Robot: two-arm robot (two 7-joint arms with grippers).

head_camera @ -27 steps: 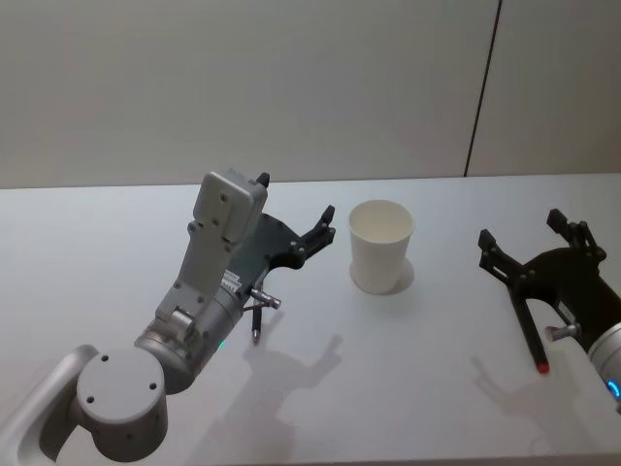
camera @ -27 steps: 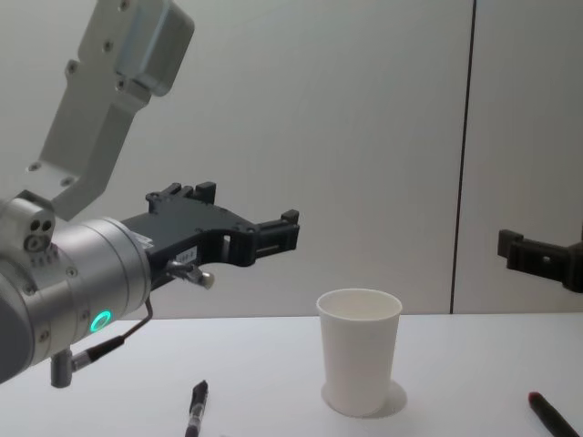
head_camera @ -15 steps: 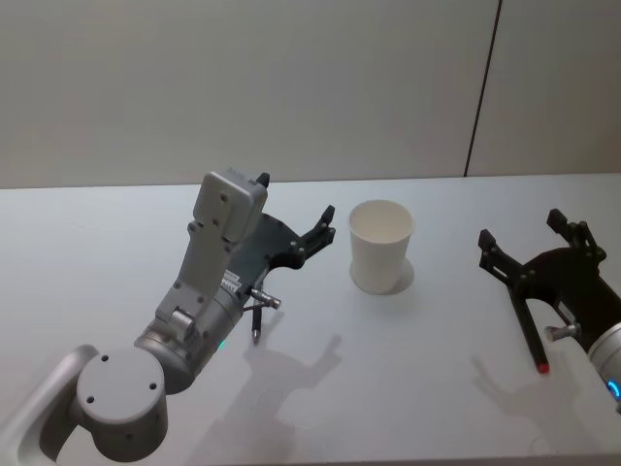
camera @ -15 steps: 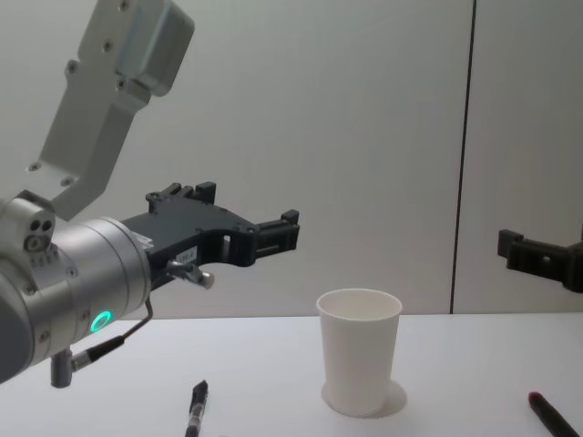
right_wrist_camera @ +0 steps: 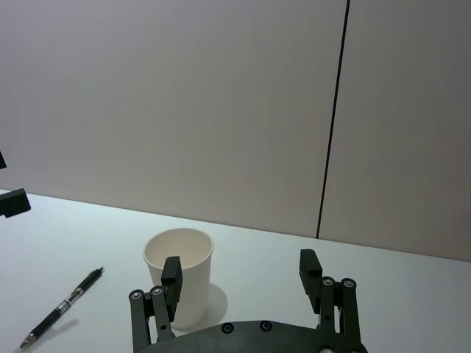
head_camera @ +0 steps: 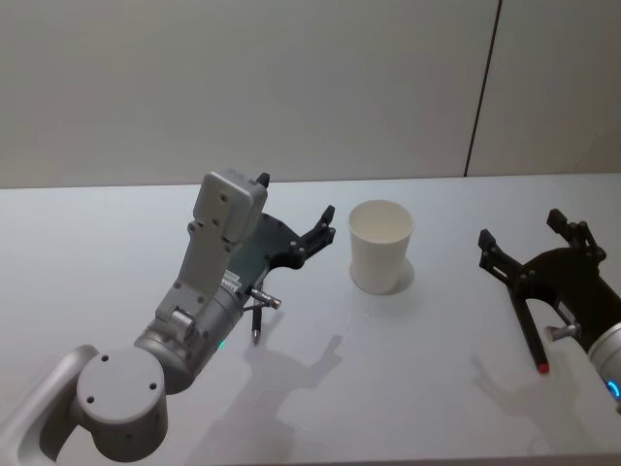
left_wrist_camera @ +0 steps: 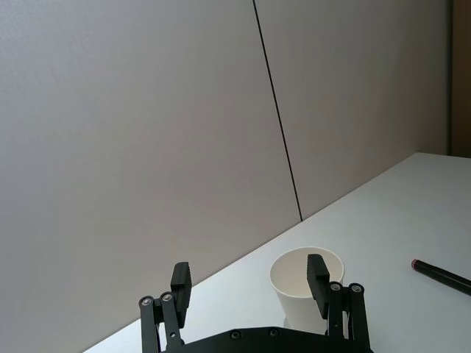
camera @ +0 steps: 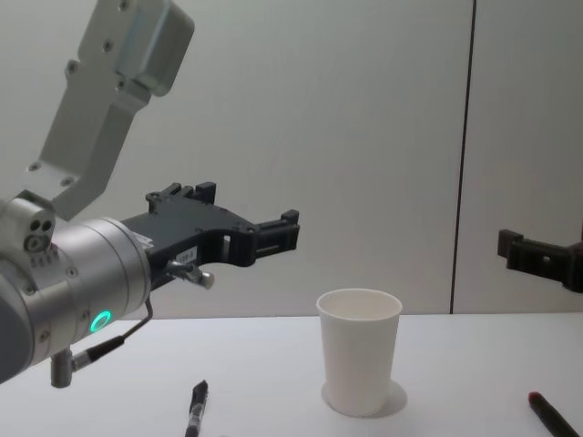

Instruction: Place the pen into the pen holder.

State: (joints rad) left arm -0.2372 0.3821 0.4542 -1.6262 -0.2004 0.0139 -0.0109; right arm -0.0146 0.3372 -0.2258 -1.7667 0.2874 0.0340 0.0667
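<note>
The pen holder, a white paper cup [head_camera: 380, 247], stands upright mid-table, also seen in the chest view [camera: 358, 350]. A black pen [head_camera: 257, 325] lies on the table to its left, partly hidden under my left arm; the right wrist view shows this pen [right_wrist_camera: 62, 318] whole. A second dark pen with a red end [head_camera: 532, 340] lies at the right, below my right gripper [head_camera: 520, 227]. My left gripper [head_camera: 296, 199] hovers above the table left of the cup, open and empty, with the cup [left_wrist_camera: 305, 283] seen just beyond its fingers. The right gripper [right_wrist_camera: 241, 268] is open and empty too.
The white table [head_camera: 408, 379] runs to a plain grey wall with a dark vertical seam [head_camera: 482, 87]. Open table surface lies in front of the cup and between the two arms.
</note>
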